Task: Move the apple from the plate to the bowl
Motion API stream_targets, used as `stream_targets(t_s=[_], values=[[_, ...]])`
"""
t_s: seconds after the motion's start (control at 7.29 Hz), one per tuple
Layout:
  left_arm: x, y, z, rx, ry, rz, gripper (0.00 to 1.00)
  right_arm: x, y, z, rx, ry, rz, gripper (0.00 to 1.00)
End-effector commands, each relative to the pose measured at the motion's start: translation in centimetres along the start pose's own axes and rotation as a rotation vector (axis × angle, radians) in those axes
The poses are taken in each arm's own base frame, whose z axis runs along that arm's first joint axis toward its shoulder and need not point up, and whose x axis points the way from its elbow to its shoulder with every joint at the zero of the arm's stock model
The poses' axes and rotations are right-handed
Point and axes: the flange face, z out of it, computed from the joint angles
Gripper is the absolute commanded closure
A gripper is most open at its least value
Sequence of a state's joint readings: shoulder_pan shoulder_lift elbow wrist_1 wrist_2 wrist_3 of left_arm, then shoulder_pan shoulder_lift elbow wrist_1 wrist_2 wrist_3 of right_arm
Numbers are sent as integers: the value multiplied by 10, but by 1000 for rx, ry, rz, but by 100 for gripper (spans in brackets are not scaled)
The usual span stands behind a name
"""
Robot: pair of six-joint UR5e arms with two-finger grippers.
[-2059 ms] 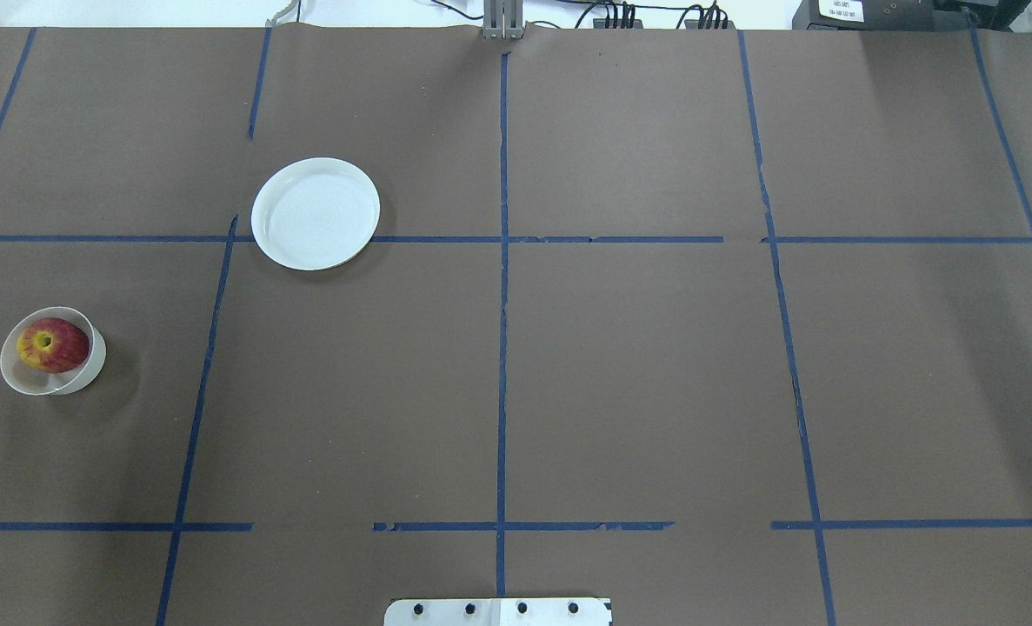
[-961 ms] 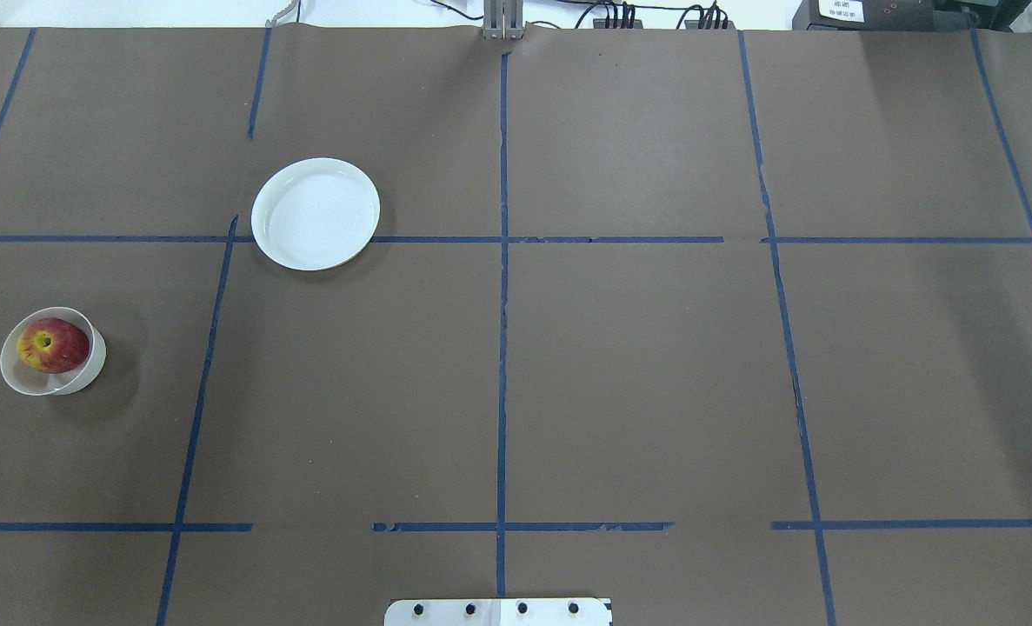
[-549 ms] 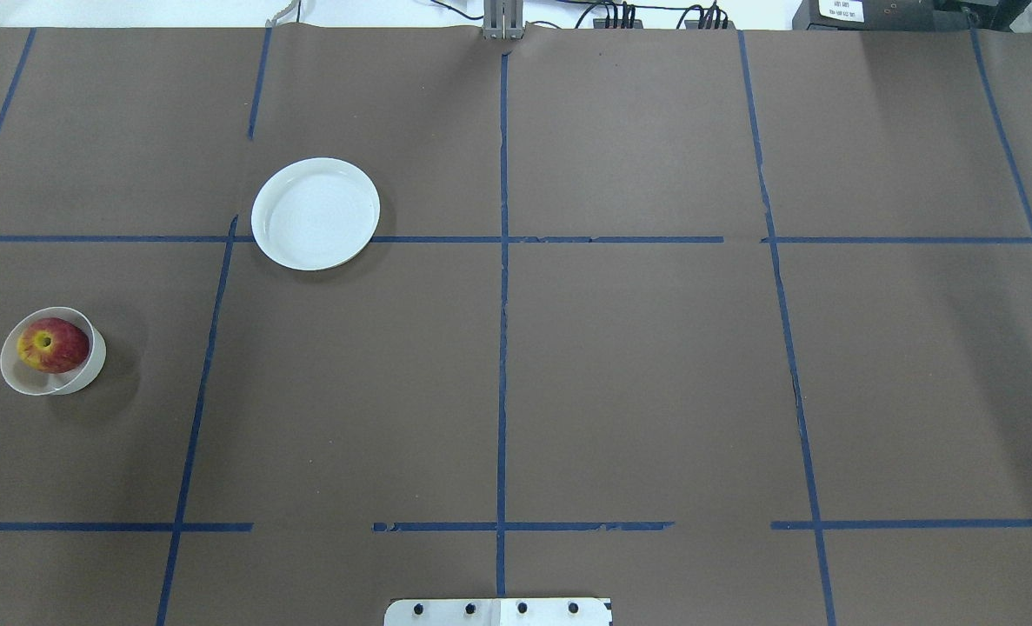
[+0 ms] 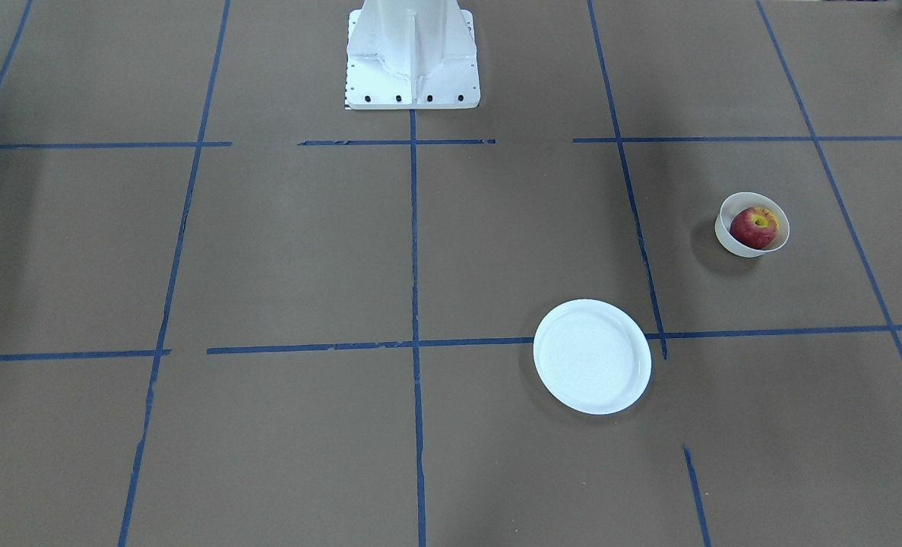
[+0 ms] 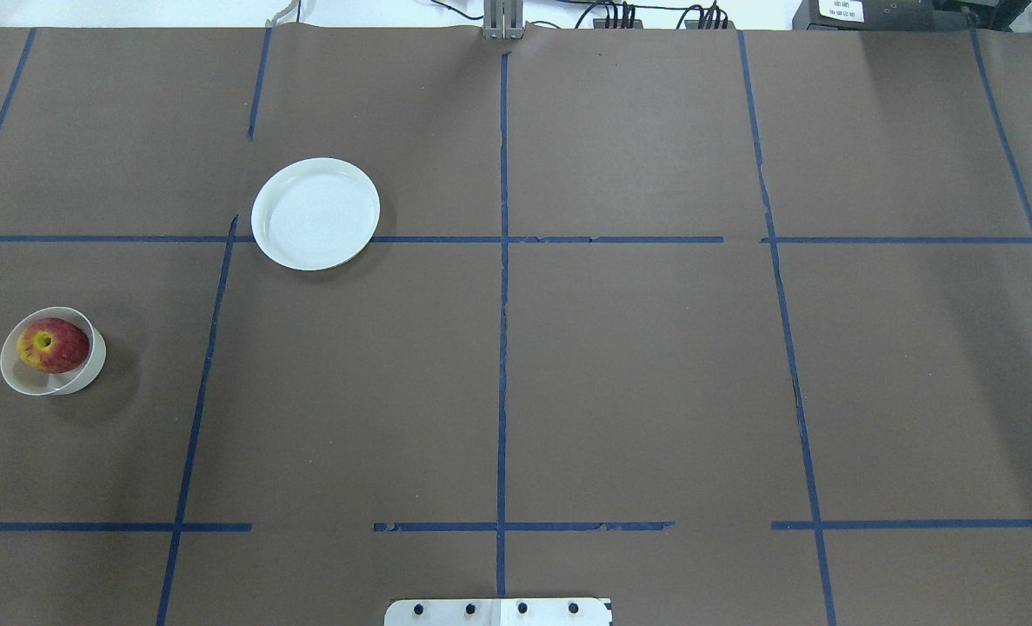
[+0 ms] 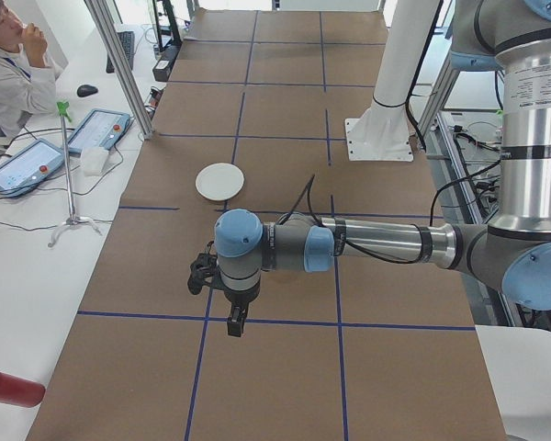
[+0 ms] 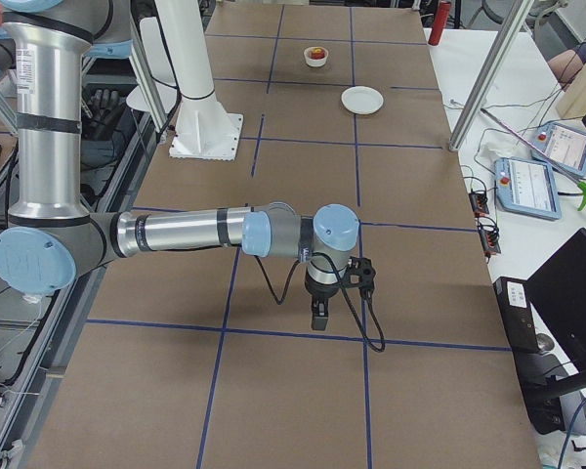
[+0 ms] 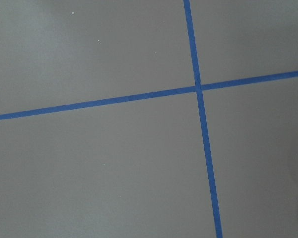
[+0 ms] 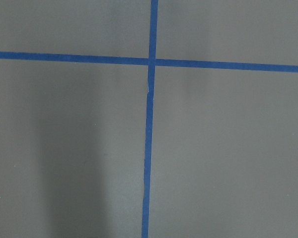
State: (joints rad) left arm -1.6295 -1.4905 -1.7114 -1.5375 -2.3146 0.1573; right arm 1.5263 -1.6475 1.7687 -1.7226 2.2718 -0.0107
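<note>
The red apple [image 5: 51, 345] with its yellow stem patch lies inside the small cream bowl [image 5: 96, 358] at the table's left side. It also shows in the front view [image 4: 752, 227], in the bowl [image 4: 726, 234]. The flat white plate [image 5: 316, 213] [image 4: 592, 356] lies bare, farther away and to the right of the bowl. Both grippers show only in the side views: the left gripper [image 6: 234, 322] and the right gripper [image 7: 317, 315] point down over bare table, far from the bowl. I cannot tell if they are open or shut.
Blue tape lines divide the brown table cover into squares. The robot's white base [image 4: 411, 53] stands at the table's near middle edge. Tablets [image 6: 92, 129] and a seated person [image 6: 9, 73] are beside the table's far side.
</note>
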Motion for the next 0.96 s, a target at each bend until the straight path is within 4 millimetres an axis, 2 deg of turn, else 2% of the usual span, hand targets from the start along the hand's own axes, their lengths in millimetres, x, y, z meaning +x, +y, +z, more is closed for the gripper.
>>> stream_targets(t_s=[0.0,0.27,0.55,0.82], values=[[3,3,5,0,74,-82,0,0,0,0,0,0,0,0],[9,2,-1,16,71,-71,0,0,0,0,0,0,0,0],[0,11,9,-6,69,-94,0,0,0,0,0,0,0,0],[-1,9,11,-17,66,-101,0,0,0,0,0,0,0,0]])
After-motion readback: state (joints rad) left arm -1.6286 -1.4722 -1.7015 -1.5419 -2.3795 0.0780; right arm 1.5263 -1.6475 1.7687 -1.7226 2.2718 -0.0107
